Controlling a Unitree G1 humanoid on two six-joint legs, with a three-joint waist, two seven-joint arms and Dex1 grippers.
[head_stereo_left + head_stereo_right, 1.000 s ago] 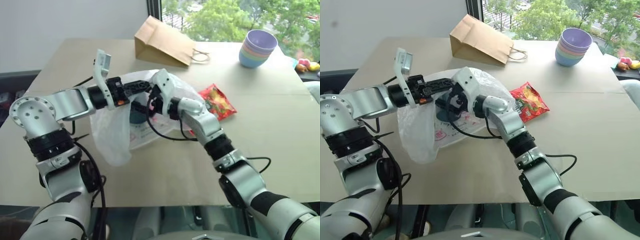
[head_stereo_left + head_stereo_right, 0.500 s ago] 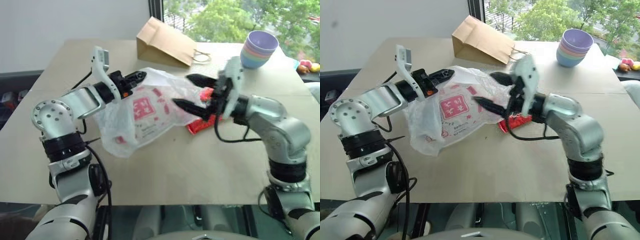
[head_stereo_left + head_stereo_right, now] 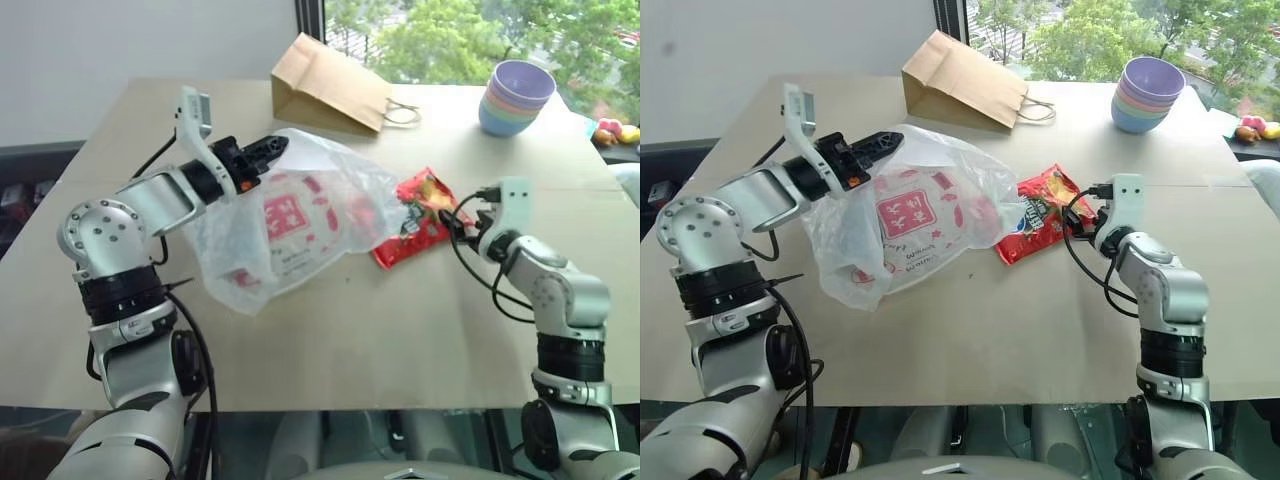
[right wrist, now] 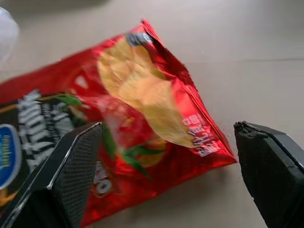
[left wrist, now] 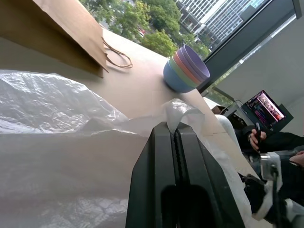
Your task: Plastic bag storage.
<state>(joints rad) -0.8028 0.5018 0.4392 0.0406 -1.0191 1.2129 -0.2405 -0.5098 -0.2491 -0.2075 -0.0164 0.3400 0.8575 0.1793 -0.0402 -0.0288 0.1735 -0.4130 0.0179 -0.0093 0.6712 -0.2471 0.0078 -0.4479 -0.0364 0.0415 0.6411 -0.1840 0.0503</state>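
bag (image 3: 300, 225) – slumped on bench (image 3: 330, 340), one edge pinched up in my left hand (image 3: 268, 150) | right hand (image 4: 166, 175) wide, empty, facing the chip packet (image 4: 128, 128) | next – keep the pinch firm, close right hand on the packet, mouth open.

A brown paper bag (image 3: 325, 80), stacked cups (image 3: 515, 97) and a red snack packet (image 3: 420, 215) lie on the table (image 3: 400, 320).

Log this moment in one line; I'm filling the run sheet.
left fingers: shut on bag, lifted | right fingers: open, facing chips | chips: on table
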